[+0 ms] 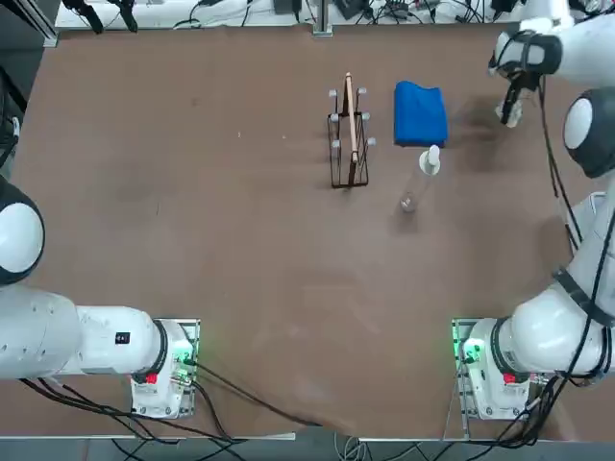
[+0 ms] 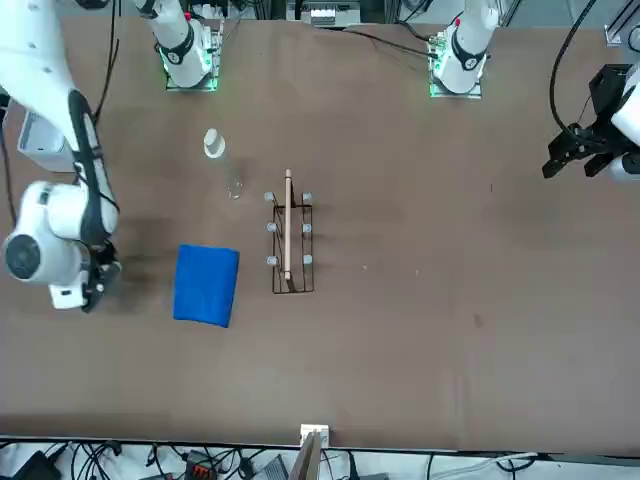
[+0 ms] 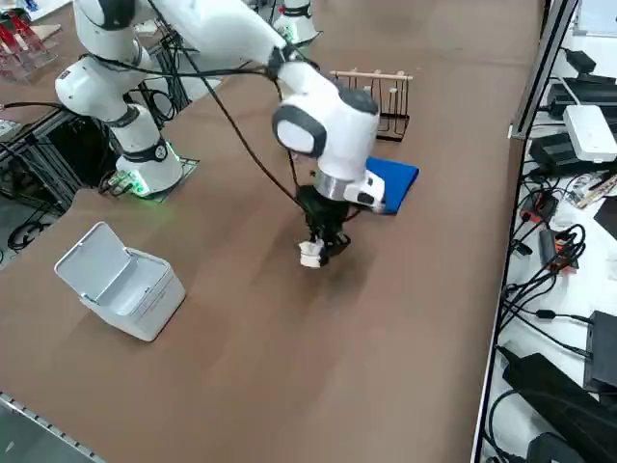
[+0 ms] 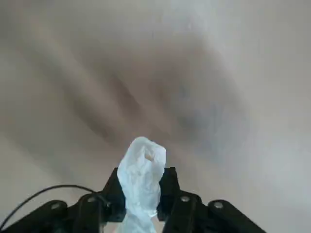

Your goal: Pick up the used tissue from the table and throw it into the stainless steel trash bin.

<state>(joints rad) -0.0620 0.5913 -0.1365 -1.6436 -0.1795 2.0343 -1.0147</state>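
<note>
The used tissue [image 4: 142, 180], a small crumpled white wad, sits pinched between the two black fingers of my right gripper [image 4: 141, 191], which is shut on it. In the right side view the tissue [image 3: 309, 255] hangs at the gripper [image 3: 321, 247] tip, just over the brown table [image 3: 289, 357], near the blue cloth. Seen from overhead, the gripper [image 1: 510, 104] is at the far right of the table with the tissue [image 1: 512, 115] below it. The stainless steel trash bin [image 3: 123, 283], light grey with its lid flipped open, stands near my right arm's base.
A blue cloth [image 1: 420, 113] lies just left of the gripper. Beside it stand a brown wire rack [image 1: 348, 144] and a clear bottle with a white cap [image 1: 424, 174]. The table's right edge, with cables beyond it, is close by.
</note>
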